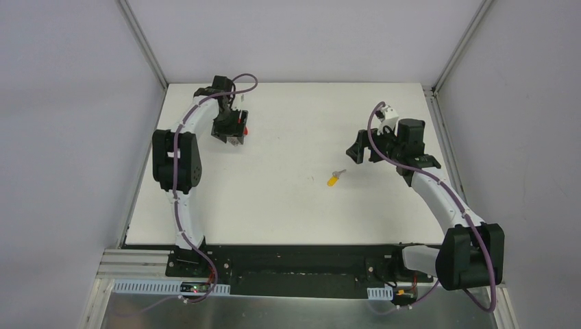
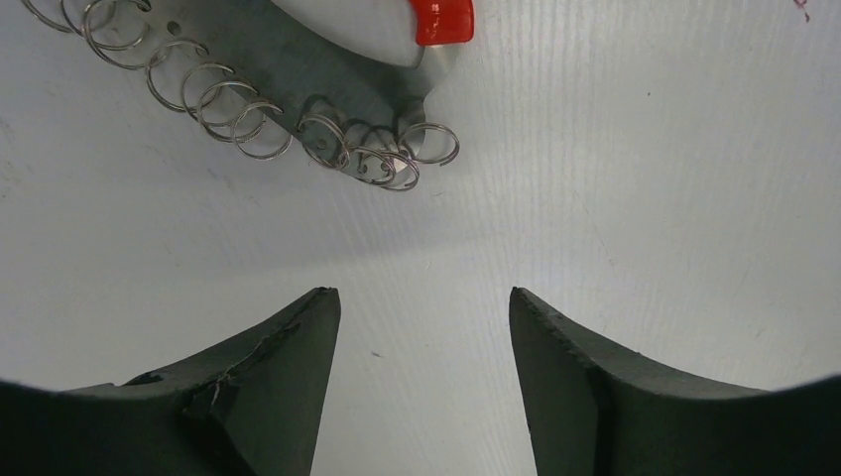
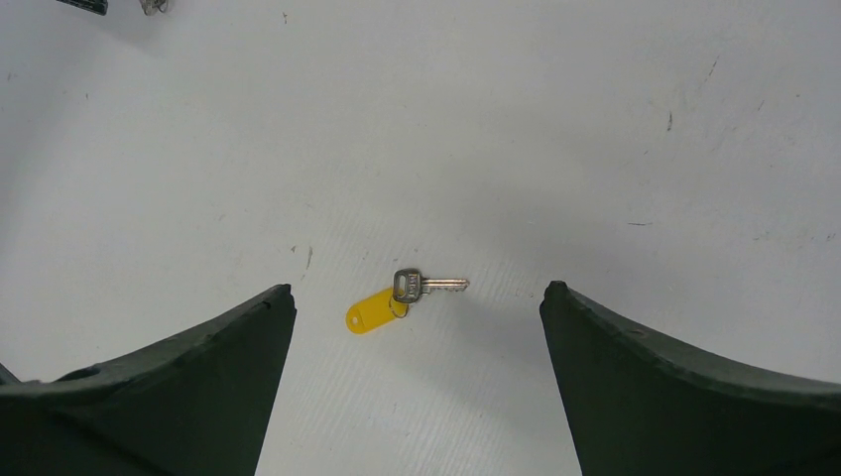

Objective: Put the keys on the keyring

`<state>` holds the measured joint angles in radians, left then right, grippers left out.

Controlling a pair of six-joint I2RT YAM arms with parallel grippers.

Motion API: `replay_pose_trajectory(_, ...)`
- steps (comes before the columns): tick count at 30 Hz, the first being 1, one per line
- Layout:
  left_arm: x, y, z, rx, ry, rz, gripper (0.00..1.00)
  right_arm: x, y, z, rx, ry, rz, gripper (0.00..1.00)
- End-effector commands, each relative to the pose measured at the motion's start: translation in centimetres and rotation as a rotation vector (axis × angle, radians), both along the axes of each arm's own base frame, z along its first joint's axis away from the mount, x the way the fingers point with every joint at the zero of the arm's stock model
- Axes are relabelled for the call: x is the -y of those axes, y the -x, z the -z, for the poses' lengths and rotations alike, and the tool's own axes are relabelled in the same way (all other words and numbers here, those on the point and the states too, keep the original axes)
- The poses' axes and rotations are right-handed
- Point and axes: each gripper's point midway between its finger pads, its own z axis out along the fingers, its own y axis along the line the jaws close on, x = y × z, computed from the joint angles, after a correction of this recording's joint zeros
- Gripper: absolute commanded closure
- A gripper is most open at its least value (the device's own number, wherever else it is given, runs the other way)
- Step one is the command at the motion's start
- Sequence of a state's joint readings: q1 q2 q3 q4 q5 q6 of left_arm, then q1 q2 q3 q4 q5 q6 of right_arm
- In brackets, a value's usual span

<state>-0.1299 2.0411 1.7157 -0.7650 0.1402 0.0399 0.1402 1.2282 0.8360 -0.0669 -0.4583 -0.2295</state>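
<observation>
We see a white tabletop (image 1: 294,123), lightly scuffed. Near its middle the key (image 3: 426,286) lies flat, its silver blade joined to a yellow tag. Well apart, toward the far left, lies the keyring (image 2: 248,119), a curved metal plate with silvery wire rings along its edge and a red end.

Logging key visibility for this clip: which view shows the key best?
Right wrist: the key lies flat on the table, its silver blade and yellow tag distinct. Top external shows it only small. Left wrist does not show it.

Keyring (image 2: 260,127): red end and metal plate at the top edge.
</observation>
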Motion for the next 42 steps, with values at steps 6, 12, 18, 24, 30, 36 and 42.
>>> replay_pose_trajectory(6,0.0,-1.3,0.9,-0.034,-0.027,-0.168,0.4,-0.5,0.2,0.6,-0.018,-0.006,-0.038,0.02)
replay_pose_trajectory(12,1.0,-2.0,2.1,-0.061,0.022,-0.245,0.43,-0.6,0.3,0.8,-0.028,-0.007,-0.043,0.02)
replay_pose_trajectory(18,1.1,-2.6,3.1,-0.068,0.031,-0.344,0.41,-0.6,0.3,0.9,-0.03,-0.005,-0.047,0.02)
replay_pose_trajectory(24,0.8,-3.3,3.6,-0.053,0.026,-0.416,0.4,-0.8,0.4,1.2,-0.045,-0.01,-0.056,0.02)
replay_pose_trajectory(30,0.8,-4.0,3.9,-0.032,0.031,-0.459,0.41,-0.8,0.4,1.7,-0.061,-0.008,-0.06,0.02)
replay_pose_trajectory(36,0.5,-4.8,1.0,0.093,0.046,-0.442,0.41,-0.8,0.3,2.3,-0.075,0.001,-0.065,0.02)
replay_pose_trajectory(42,0.8,-7.2,-1.4,0.188,0.066,-0.409,0.38,-0.9,0.2,2.9,-0.104,0.005,-0.072,0.02)
